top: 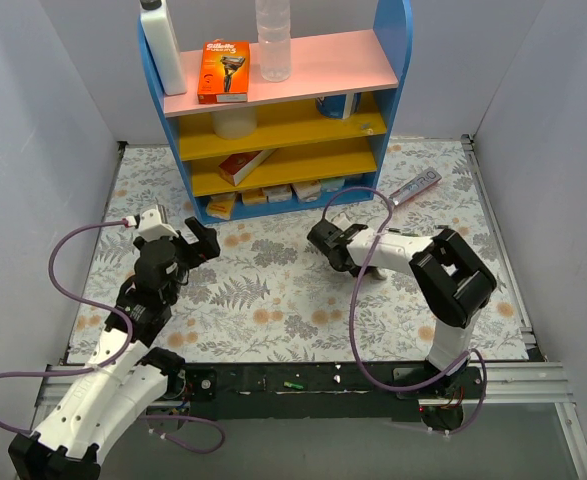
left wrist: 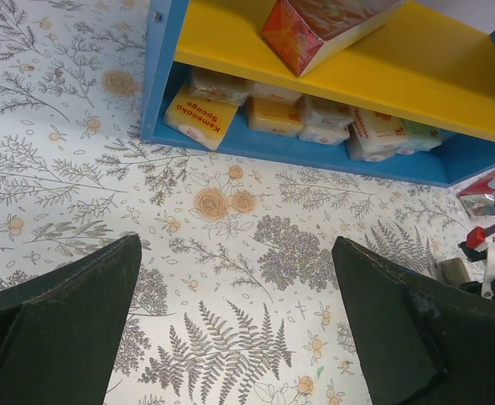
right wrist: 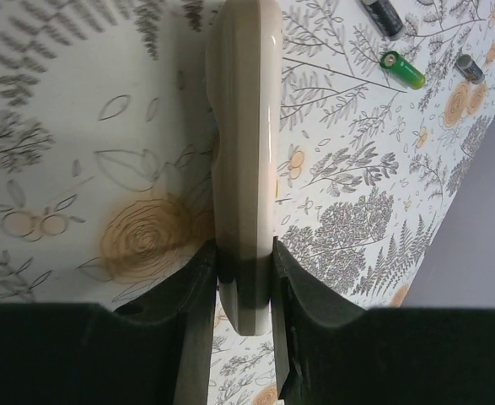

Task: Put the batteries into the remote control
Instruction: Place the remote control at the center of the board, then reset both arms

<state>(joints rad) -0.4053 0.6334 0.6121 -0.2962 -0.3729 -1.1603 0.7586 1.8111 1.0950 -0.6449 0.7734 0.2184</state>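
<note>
Three small cylindrical batteries (right wrist: 403, 69) lie loose; my right claw (right wrist: 245, 257) clamps the slim white plastic remote control (right wrist: 243, 126) edge-on; my left claw (left wrist: 237, 253), gaping, should wait while the right sets the remote down.

A: Left arm (top: 103, 390): white shell links, black joints. Right arm (top: 453, 278)?
B: Same build, with a blocky black elbow. A thin purple cable (top: 352, 320) loops off each.
A: Fingers (left wrist: 61, 337): dark, flat, wedge-shaped, matte.

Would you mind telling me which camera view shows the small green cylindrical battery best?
The right wrist view: there the small green cylindrical battery lies sharp and unobstructed on the floral-patterned tablecloth. In the top external and left wrist views I cannot make it out at all.
</note>
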